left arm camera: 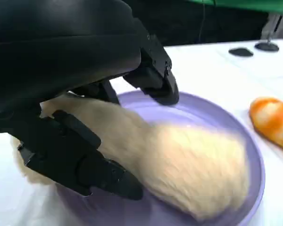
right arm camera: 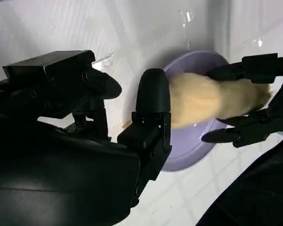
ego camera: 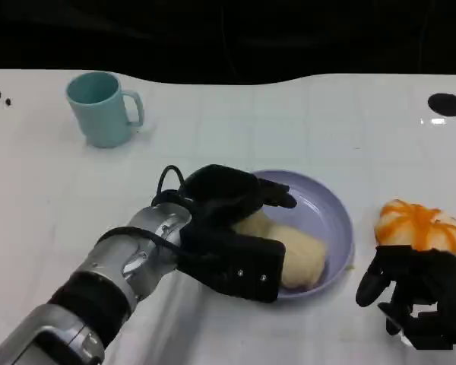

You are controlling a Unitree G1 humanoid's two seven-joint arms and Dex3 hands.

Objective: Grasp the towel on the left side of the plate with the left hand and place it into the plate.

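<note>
The cream towel point(ego camera: 298, 257) lies in the lilac plate point(ego camera: 333, 214), its bulk on the plate's floor and one end over the near-left rim. My left hand point(ego camera: 229, 228) hovers over that end with its fingers spread to either side of the towel, not clamped on it. In the left wrist view the towel point(left arm camera: 179, 165) rests in the plate point(left arm camera: 221, 117) between an upper fingertip point(left arm camera: 162, 92) and a lower one point(left arm camera: 108, 181). My right hand point(ego camera: 419, 298) rests at the lower right, holding nothing. The right wrist view shows the towel point(right arm camera: 207, 99) in the plate point(right arm camera: 188, 157).
An orange-and-white round object point(ego camera: 418, 226) sits just right of the plate, close above my right hand. A teal mug point(ego camera: 102, 108) stands at the back left. A black disc point(ego camera: 446, 104) lies at the far right edge of the white table.
</note>
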